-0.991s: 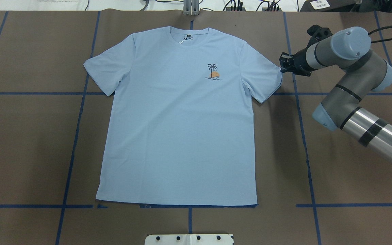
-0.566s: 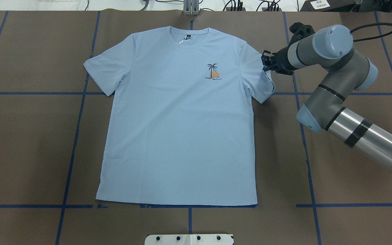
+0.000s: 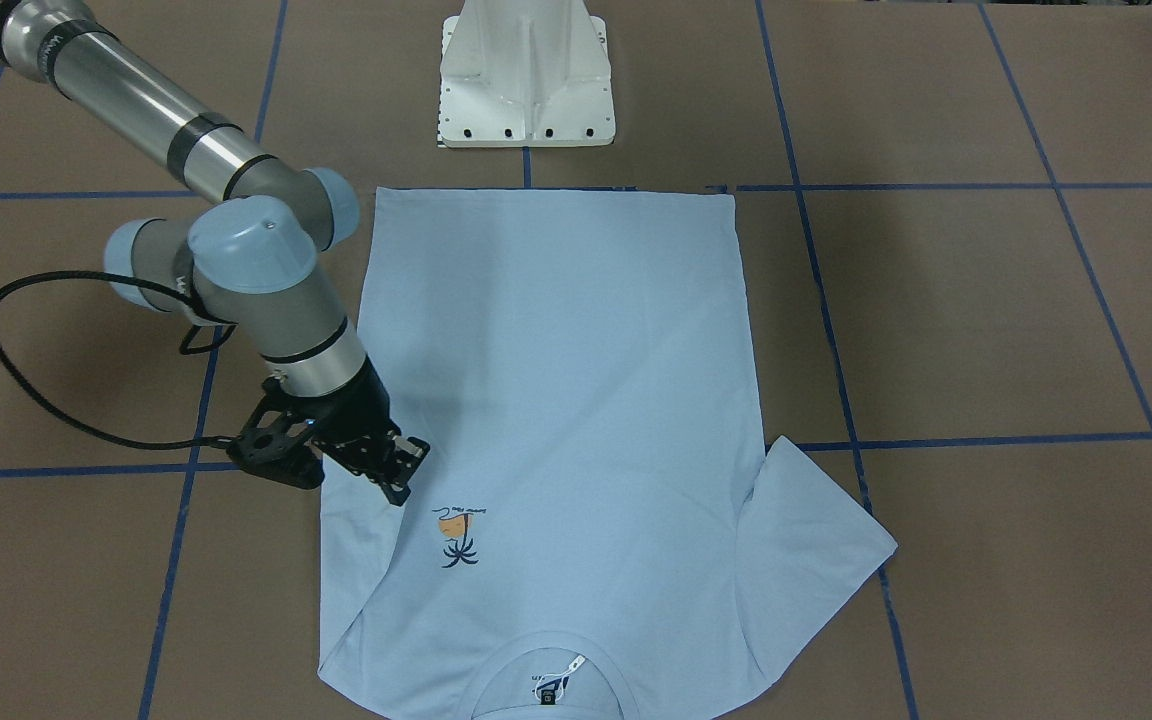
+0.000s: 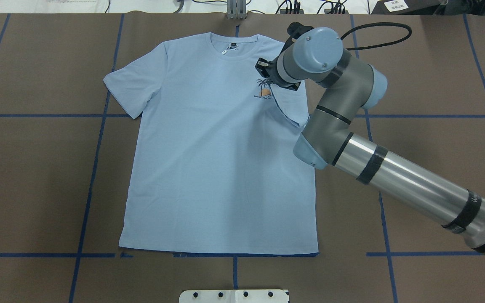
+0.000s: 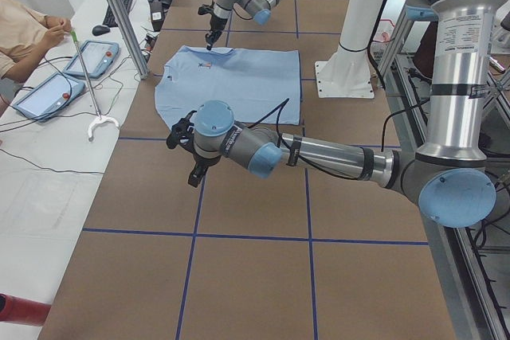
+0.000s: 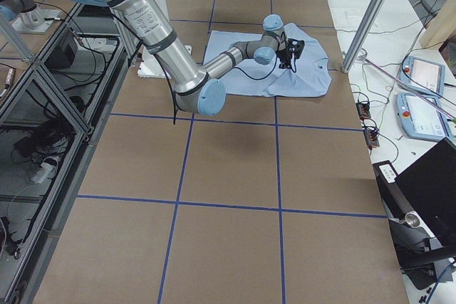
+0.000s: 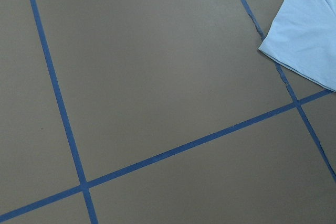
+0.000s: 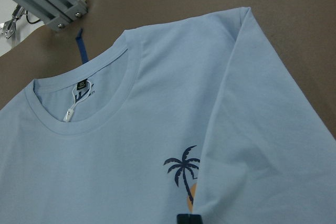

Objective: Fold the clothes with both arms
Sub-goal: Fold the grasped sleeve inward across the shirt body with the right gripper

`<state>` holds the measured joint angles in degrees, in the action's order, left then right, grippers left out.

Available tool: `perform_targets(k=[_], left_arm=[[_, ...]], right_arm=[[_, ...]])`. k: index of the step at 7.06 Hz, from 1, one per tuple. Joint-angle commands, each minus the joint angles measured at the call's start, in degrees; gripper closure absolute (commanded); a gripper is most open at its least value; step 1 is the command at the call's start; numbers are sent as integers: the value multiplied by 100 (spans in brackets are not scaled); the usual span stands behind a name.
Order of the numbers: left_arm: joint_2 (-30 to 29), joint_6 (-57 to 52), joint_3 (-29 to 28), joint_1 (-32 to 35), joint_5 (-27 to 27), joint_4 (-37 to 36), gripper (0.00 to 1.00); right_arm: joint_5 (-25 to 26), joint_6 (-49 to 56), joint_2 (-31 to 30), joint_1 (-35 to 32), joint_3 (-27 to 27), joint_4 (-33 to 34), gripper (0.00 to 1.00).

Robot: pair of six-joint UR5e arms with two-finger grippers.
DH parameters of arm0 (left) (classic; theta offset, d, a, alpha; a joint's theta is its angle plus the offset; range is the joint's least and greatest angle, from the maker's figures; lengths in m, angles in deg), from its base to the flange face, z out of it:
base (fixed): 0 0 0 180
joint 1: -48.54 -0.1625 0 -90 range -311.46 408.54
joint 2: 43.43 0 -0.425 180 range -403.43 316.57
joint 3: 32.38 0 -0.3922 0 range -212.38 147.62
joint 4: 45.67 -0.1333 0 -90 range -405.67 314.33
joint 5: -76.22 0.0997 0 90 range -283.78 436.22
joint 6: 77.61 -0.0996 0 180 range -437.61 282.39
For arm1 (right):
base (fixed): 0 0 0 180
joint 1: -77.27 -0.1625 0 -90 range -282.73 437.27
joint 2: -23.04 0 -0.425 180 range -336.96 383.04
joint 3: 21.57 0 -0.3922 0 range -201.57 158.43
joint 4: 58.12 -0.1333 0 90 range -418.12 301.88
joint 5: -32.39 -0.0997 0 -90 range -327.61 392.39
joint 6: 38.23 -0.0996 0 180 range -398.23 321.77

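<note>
- While I watch remotely, T-shirt lies front up on the brown tabletop; collar points to the far edge, operators' side; hem runs along the near edge, close to the white base
- R-side sleeve is turned over onto the chest; its fold runs from the shoulder down to the palm print & covers part of the print in the R wrist view
- R gripper sits at the edge of that sleeve, just beside the print; jaws look clamped on the sleeve fabric, tho only a dark tip shows at the bottom of the wrist view
- R arm comes in from the near R corner of the tabletop & crosses above the shirt's R side seam
- L-side sleeve lies flat, spread out over a blue tape line
- L gripper hangs above bare tabletop twd the L end, well apart from the shirt; L wrist cam shows only tape lines & a corner of the L-side sleeve at top R
- L jaws: can't tell if apart or together; only the side cam shows them, too small
- L arm reaches out high above the tabletop
- Body of the shirt below the chest is smooth, no folds; a person sits off the far edge w/ tablets
</note>
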<state>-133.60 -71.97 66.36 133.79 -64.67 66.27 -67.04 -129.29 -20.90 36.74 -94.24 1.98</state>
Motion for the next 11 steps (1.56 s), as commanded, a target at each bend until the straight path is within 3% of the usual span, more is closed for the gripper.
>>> perform_targets(k=[1,3,4,5,7,8,9,11], left_arm=[[0,-10,-21,0,0,3,0],[-9,-1,-48,-17,8,-6,0],[-313,251,-126,-183,17,-14,0],[-821,1402,-170,-680,61,12,0],[-1455,3215,-319,-1377,52,485,0],[-1990,3825,-720,-1963,105,599,0],[-2291,4283,-1160,-2247,775,870,0],[-2705,4543,-2825,-2680,1562,2376,2]], right_arm=[[414,-192,839,194,934,28,100],[468,-184,843,195,1052,19,100],[677,-183,851,195,1088,19,62],[801,-149,808,299,1088,37,1],[767,53,694,318,661,63,0],[732,63,206,309,-38,55,0],[584,158,-504,283,-942,11,0],[398,729,-1665,230,-2255,28,0]])
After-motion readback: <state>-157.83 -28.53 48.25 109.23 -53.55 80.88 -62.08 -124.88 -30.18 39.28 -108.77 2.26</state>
